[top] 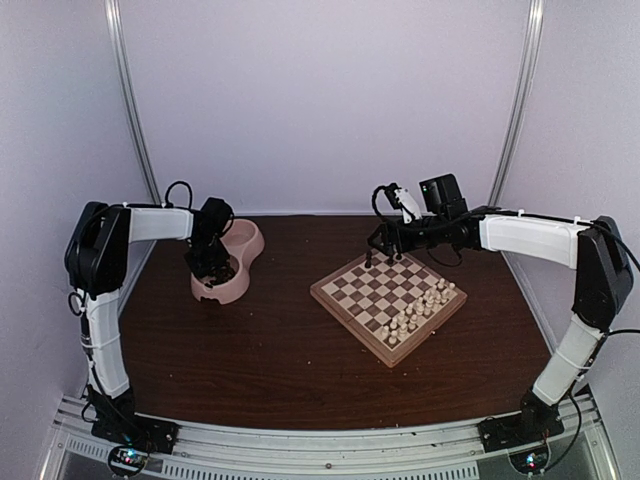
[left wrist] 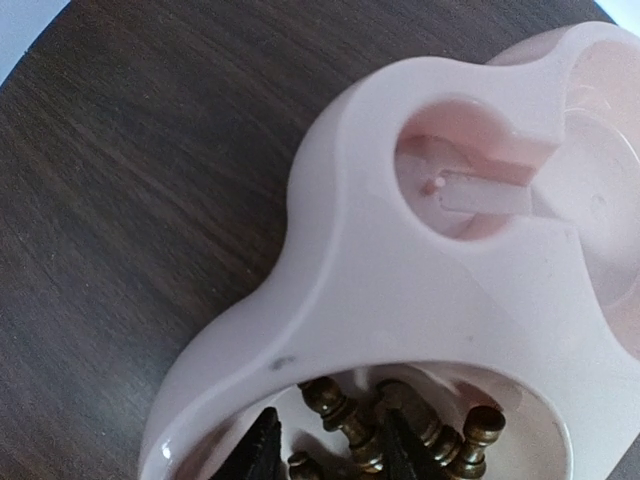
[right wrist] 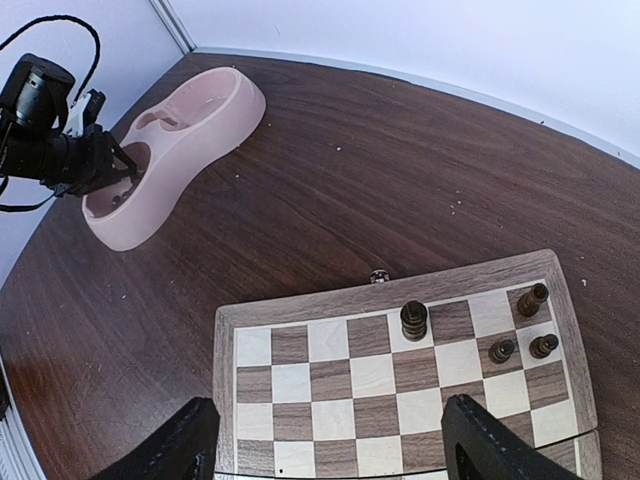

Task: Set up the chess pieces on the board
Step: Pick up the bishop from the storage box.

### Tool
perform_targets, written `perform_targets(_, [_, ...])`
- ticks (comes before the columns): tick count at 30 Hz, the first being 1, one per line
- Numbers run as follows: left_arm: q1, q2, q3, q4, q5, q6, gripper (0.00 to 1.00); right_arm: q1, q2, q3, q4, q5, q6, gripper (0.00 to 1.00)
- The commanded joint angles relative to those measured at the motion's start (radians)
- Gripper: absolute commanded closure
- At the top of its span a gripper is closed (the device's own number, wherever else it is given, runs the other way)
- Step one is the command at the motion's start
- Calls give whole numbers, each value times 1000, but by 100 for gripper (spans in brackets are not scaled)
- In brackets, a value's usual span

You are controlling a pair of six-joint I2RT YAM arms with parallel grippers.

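Observation:
The board (top: 352, 312) lies right of the table's centre, turned like a diamond; it also shows in the right wrist view (right wrist: 225, 390). Several dark chess pieces (right wrist: 414, 320) stand on its far rows. More dark chess pieces (left wrist: 345, 412) lie heaped in the near compartment of the pink double bowl (top: 243, 262). My left gripper (left wrist: 333, 458) is down in that compartment, open, with its fingers (left wrist: 262, 448) either side of one piece. My right gripper (right wrist: 330, 450) is wide open and empty above the board's far corner (top: 380, 250).
Pale cream chessmen (top: 420, 310) fill the board's near-right rows. The bowl's far compartment (left wrist: 610, 190) holds no pieces that I can see. A small metal clasp (right wrist: 379, 276) sits on the board's far edge. White walls close in the back and sides.

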Motion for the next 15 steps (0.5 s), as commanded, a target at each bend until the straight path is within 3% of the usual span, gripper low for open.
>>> perform_targets(1, [1, 30, 43, -21, -9, 11, 63, 6, -1, 1, 20, -9, -7, 20])
perform_targets(11, [12, 74, 49, -23, 68, 16, 68, 7, 1, 5, 19, -13, -6, 20])
perform_targets(15, [13, 74, 44, -41, 68, 21, 73, 7, 2, 4, 19, -17, -3, 21])
